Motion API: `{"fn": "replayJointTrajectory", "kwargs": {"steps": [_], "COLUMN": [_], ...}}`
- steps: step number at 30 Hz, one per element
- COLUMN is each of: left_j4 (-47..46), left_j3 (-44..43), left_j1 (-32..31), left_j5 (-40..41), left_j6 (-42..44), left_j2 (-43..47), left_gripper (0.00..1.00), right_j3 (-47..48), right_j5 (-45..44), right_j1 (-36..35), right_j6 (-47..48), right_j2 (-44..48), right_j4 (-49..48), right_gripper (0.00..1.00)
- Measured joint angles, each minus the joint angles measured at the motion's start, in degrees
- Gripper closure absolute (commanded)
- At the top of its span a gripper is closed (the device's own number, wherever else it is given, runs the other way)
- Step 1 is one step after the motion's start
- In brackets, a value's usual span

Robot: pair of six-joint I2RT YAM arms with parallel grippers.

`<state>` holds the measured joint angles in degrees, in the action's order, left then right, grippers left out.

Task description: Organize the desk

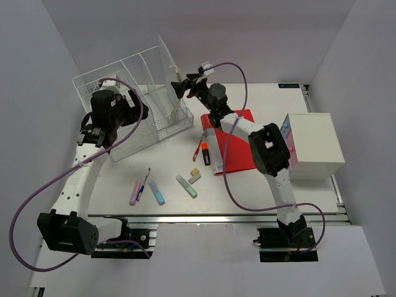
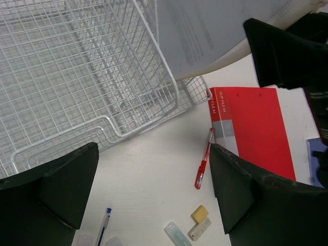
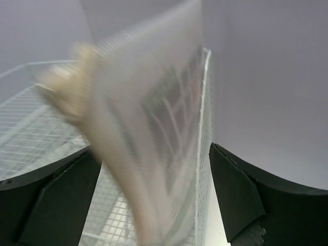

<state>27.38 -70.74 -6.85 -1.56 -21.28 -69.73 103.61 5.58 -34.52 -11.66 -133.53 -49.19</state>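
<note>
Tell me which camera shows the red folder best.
Left wrist: the red folder is large and sharp. Top external shows it partly under the right arm. Right wrist shows none.

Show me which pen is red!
The red pen lying just left of the red folder. The other pen, further left between a pink marker and a blue marker, is blue.
</note>
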Motion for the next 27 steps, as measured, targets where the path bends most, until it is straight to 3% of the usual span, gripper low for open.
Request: {"fn": "replayJointTrajectory", "kwargs": {"steps": [10, 13, 16, 22, 27], "left_j4": [-0.61, -0.70, -0.96, -3.02, -6.88], "left_j3": [0.00, 0.15, 0.76, 0.63, 0.79], "left_j1": [0.00, -0.22, -2.43, -17.25, -20.17], "left_j5": [-5.53, -8.28, -9.64, -10.71, -14.62], "left_j6": [-1.11, -1.90, -2.91, -4.61, -7.61], "left_j2": [1.27, 1.29, 1.09, -6.60, -16.55], "left_gripper": [0.02, 0.02, 0.02, 0.02, 0.02], "right_j3": [-25.70, -33.81, -35.69, -35.91, -36.83], "right_j5": [3.76, 0.68, -6.69, -17.53, -15.91], "right_j1": [-0.04, -0.13, -0.09, 4.04, 13.64], "right_j6": [2.97, 3.02, 1.60, -5.27, -9.62], "right_j2": [31.15, 41.86, 48.59, 51.58, 46.84], "right_j4": [1.27, 8.68, 20.81, 45.31, 58.95], "right_gripper": [0.11, 0.11, 0.11, 0.11, 0.11]}}
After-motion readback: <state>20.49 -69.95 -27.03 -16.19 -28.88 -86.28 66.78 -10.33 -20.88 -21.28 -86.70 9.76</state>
